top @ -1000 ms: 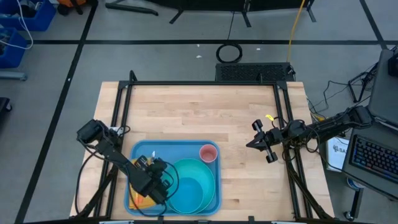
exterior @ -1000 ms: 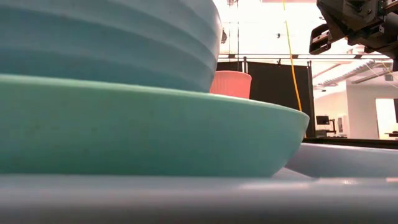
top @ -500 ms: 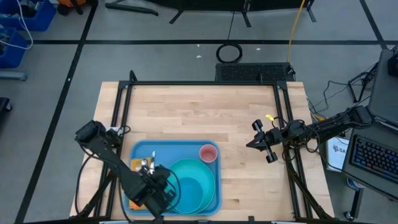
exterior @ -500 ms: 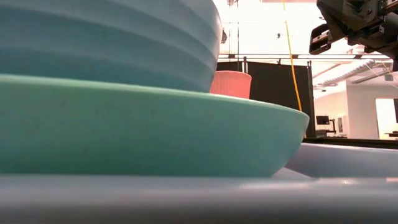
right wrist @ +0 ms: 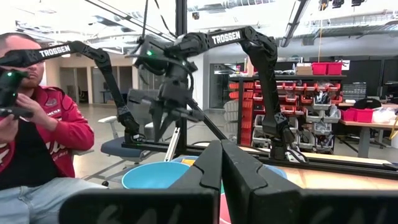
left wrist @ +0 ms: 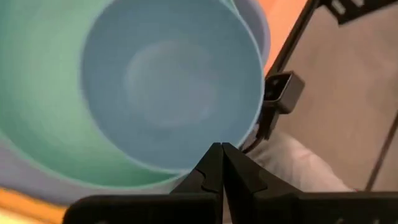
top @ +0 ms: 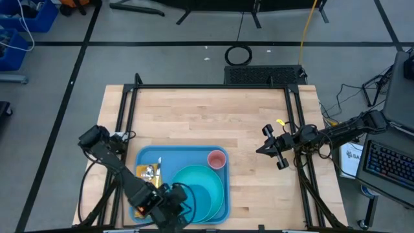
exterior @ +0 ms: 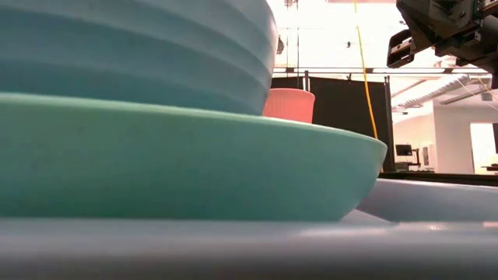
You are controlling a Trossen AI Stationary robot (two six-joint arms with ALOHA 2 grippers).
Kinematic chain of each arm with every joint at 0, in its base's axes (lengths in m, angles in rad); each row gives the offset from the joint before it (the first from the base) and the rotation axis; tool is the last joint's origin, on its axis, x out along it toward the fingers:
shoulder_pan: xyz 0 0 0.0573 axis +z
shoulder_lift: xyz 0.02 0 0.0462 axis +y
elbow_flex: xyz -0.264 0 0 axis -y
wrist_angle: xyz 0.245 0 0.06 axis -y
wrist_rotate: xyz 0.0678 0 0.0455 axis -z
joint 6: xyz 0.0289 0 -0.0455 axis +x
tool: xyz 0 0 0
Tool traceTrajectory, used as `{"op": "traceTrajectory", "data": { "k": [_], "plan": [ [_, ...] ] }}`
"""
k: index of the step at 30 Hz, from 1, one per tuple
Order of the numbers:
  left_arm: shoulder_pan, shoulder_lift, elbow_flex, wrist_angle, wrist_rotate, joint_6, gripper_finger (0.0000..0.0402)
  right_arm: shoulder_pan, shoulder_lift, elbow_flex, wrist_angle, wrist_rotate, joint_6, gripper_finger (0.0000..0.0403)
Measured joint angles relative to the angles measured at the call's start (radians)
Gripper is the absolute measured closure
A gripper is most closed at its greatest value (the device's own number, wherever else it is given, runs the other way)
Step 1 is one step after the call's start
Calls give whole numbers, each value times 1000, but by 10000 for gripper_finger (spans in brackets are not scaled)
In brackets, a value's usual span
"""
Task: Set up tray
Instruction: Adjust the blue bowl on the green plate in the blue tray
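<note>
Resting on a pale wood-grain worktop point(top: 207, 120), a smooth blue tray point(top: 147, 155) holds a round turquoise plate point(top: 194, 178), light-blue bowl point(left wrist: 168, 93) and pink cup point(top: 217, 159); left hand point(left wrist: 221, 163) and right hand point(top: 260, 151) closed, empty.

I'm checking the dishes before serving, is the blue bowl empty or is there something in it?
Empty. The left wrist view looks straight down into the blue bowl and shows only its bare inside; it sits on the green plate.

Smooth plastic tray point(top: 150, 155) on a matt, pale wooden table point(top: 207, 120).
</note>
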Motion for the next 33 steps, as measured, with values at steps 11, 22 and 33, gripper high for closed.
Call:
{"op": "traceTrajectory", "data": {
  "k": [11, 22, 33],
  "plan": [
    [115, 0, -161, 175, 153, 179, 400, 0, 0, -1, 0, 0, 0, 403],
    [161, 0, -221, 206, 158, 180, 401, 0, 0, -1, 0, 0, 0, 403],
    [189, 0, -265, 209, 158, 153, 401, 0, 0, 0, 0, 0, 0, 403]
  ]
}}
